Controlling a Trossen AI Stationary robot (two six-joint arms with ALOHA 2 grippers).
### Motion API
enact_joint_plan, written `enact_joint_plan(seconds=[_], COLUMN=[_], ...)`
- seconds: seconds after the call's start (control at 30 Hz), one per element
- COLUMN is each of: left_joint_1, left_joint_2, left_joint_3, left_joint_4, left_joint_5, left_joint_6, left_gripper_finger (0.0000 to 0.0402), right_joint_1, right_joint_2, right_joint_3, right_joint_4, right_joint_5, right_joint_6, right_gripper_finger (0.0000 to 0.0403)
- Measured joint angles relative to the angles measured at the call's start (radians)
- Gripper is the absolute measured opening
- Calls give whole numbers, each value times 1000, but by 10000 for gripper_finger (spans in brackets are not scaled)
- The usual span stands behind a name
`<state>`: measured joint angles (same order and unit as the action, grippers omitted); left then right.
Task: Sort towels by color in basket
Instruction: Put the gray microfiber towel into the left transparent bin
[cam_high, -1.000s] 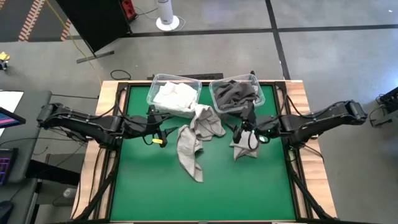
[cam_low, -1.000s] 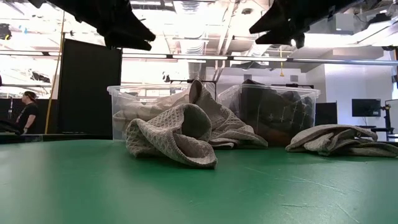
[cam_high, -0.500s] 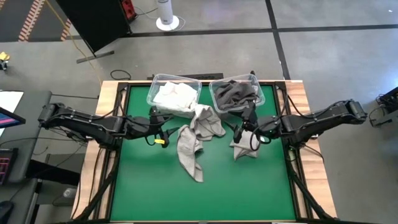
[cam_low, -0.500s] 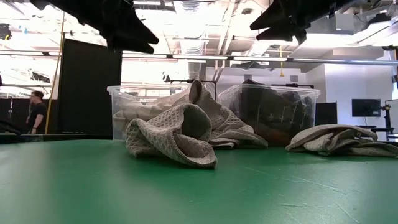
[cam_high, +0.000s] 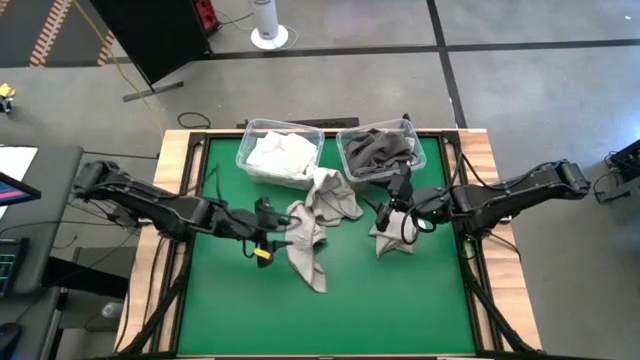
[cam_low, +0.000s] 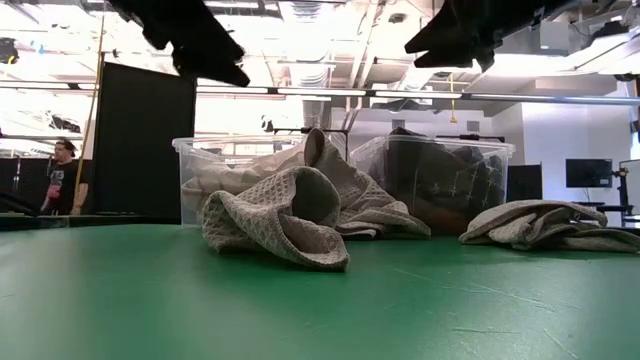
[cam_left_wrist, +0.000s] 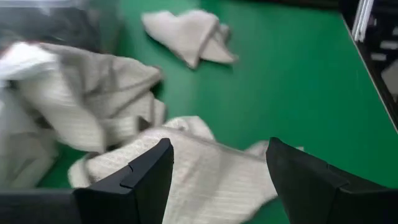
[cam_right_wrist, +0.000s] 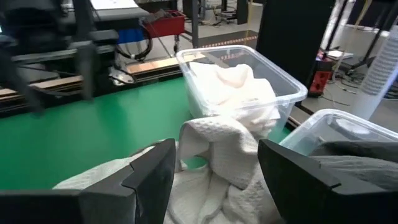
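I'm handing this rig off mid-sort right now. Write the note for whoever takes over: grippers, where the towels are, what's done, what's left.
Left gripper: open, empty, above the near end of the long light grey towel.
Right gripper: open, empty, above the small light grey towel.
Left bin: white towels. Right bin: dark grey towels.
Done: whites and darks are binned.
Left: three light grey towels lie on the green table. The long one lies mid-table; a bunched one lies up against the front of the bins; the small one lies apart, in front of the right bin. None is gripped.
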<state>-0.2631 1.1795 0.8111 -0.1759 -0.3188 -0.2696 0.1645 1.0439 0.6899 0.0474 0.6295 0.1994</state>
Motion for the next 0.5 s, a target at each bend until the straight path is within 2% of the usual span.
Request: enact_joint_plan(seconds=[0.07, 0.23, 0.5], left_joint_1=[-19, -30, 58], left_joint_2=[65, 222, 431], left_joint_3=[57, 196, 369], left_joint_4=[-61, -207, -304], left_joint_5=[-1, -2, -7], left_joint_6=[10, 161, 328], left_gripper_finger=[247, 247, 247], right_joint_1=[-13, -36, -34], right_joint_2=[0, -7, -34], right_joint_3=[0, 0, 0], right_joint_4=[-1, -3, -11], right_joint_5=[0, 0, 0], right_joint_6=[-6, -18, -20], right_gripper_finger=[272, 272, 272])
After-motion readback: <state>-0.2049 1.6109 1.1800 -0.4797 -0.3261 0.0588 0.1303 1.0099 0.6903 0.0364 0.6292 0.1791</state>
